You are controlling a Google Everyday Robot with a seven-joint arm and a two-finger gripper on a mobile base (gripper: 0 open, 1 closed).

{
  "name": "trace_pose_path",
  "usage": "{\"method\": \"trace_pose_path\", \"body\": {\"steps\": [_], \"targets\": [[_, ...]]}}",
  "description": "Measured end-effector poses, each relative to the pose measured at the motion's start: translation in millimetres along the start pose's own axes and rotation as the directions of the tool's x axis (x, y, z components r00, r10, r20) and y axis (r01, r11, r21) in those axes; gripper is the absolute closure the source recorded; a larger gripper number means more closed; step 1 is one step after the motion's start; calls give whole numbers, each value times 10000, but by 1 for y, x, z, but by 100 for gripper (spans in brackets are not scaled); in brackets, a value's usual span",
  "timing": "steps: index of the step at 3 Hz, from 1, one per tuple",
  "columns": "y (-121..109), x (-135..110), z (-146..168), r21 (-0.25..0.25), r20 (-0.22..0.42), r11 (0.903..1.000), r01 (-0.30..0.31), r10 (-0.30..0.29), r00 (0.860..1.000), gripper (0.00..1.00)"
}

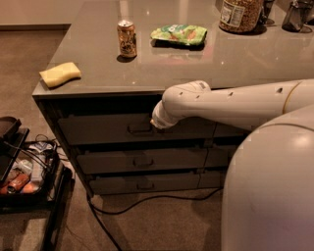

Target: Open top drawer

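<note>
The top drawer is the tallest grey-brown front of the left stack, just under the counter top. Its small rectangular pull handle sits at the centre. The front stands about flush with the two shallower drawers below it. My white arm reaches in from the right across the drawer fronts. Its gripper is at the right end of the handle, mostly hidden behind the wrist.
On the counter are a yellow sponge, a drink can, a green snack bag and a jar. A black cart of clutter stands at the left. A cable lies on the carpet. My white body fills the lower right.
</note>
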State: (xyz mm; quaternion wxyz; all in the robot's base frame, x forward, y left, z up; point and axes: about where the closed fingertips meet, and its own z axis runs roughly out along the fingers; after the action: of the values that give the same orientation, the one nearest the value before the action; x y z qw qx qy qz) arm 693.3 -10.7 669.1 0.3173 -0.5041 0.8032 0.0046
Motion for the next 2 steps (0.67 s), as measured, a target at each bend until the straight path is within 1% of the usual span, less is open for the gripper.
{"method": "trace_pose_path", "body": {"steps": [1,2], "targets": [[0,0,0,0,0,10000,0,0,10000,82],[0,0,0,-3,-2,10000,-2,2,10000,58]]}}
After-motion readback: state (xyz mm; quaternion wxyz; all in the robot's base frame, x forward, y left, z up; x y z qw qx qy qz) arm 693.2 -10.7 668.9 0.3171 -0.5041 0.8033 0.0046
